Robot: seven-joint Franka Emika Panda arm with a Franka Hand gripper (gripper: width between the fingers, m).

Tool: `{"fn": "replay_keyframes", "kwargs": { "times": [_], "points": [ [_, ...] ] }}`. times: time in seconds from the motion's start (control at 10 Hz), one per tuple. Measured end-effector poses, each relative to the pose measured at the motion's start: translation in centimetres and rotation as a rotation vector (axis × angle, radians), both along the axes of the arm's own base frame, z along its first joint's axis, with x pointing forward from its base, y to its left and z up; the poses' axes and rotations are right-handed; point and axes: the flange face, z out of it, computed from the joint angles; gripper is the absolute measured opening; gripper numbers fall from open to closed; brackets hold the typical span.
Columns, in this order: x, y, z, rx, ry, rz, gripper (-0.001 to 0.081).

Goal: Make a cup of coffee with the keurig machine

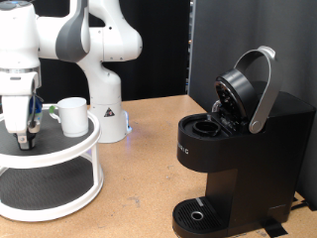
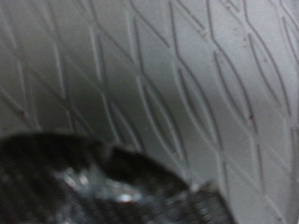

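The keurig machine [image 1: 248,149] stands at the exterior view's right with its lid [image 1: 238,89] and silver handle raised, so the pod chamber is open. Its round drip tray [image 1: 201,213] is bare. The white cup [image 1: 72,115] sits on the top shelf of a round white two-tier stand [image 1: 59,159] at the left. My gripper [image 1: 25,140] points straight down onto that shelf, a little left of the cup, its tips black. The wrist view is blurred: the dark shiny shape is my gripper's own fingers, very close above the grey diamond-patterned mat [image 2: 187,84].
The arm's white base [image 1: 107,109] stands just behind the stand on the wooden table [image 1: 149,169]. A black backdrop hangs behind the machine. The stand's lower shelf holds a dark mat.
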Motion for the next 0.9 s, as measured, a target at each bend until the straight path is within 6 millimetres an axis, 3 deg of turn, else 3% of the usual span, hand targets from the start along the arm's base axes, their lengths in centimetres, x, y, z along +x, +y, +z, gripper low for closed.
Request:
{"fn": "replay_keyframes", "kwargs": {
  "times": [0.2,0.7,0.9],
  "points": [
    [0.1,-0.1,1.6,0.057,-0.002,0.004,0.0476],
    [-0.1,-0.8,9.3,0.138,-0.026,0.002,0.0474],
    [-0.2,-0.8,10.0,0.151,-0.019,0.001,0.0474]
  ]
}}
